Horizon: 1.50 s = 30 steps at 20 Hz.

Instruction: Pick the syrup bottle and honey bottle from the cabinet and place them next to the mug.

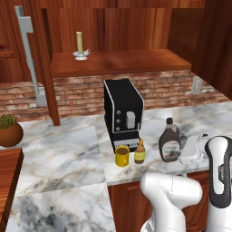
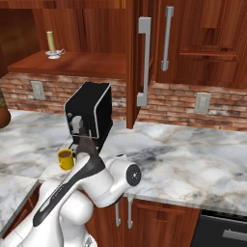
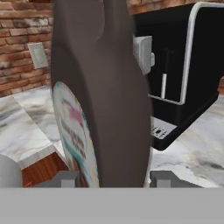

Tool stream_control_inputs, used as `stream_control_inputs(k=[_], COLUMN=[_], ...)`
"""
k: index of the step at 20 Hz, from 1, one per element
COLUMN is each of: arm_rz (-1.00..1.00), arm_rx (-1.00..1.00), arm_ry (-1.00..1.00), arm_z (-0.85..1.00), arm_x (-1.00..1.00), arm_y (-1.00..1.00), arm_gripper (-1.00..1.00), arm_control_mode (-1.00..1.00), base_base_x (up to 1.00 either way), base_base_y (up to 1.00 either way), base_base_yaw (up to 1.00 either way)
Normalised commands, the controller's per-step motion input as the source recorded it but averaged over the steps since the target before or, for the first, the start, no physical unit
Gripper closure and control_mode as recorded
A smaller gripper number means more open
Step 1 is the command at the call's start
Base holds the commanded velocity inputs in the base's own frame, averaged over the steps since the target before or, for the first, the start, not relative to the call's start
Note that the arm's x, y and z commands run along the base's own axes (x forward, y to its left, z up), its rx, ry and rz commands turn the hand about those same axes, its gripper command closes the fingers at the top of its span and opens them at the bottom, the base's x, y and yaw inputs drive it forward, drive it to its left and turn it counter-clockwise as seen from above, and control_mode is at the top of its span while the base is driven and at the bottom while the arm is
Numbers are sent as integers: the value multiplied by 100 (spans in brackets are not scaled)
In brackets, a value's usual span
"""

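We have the syrup bottle (image 3: 103, 96) upright between our fingers (image 3: 72, 179) — they stand on either side of its base, partly closed around it. It stands on the marble worktop (image 1: 63, 154), just right of the honey bottle (image 1: 140, 152) and the yellow mug (image 1: 122, 156). Behind them rises the black coffee machine (image 1: 122, 111), then the brick wall (image 1: 81, 90).

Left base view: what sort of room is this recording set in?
A home kitchen, rendered rather than real: a grey-veined marble counter under a red brick backsplash, a boxy black coffee machine on it, and reddish-brown wooden cabinets with long grey handles.
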Motion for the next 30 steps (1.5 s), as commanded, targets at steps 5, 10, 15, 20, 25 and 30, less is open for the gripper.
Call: stream_control_inputs(k=[5,10,15,20,25,30], arm_rz=[0,0,0,0,0,0], arm_rx=[0,7,8,2,0,0], arm_ry=[0,-5,-4,0,0,0], arm_z=[-14,-4,0,0,0,0], arm_x=[2,1,7,10,9,6], arm_y=[0,0,0,0,0,-6], arm_gripper=[100,100,100,100,100,100], arm_control_mode=[-100,-100,-100,-100,-100,-100], base_base_x=[0,0,0,0,0,0], base_base_y=[0,0,0,0,0,0], base_base_yaw=[0,0,0,0,0,0])
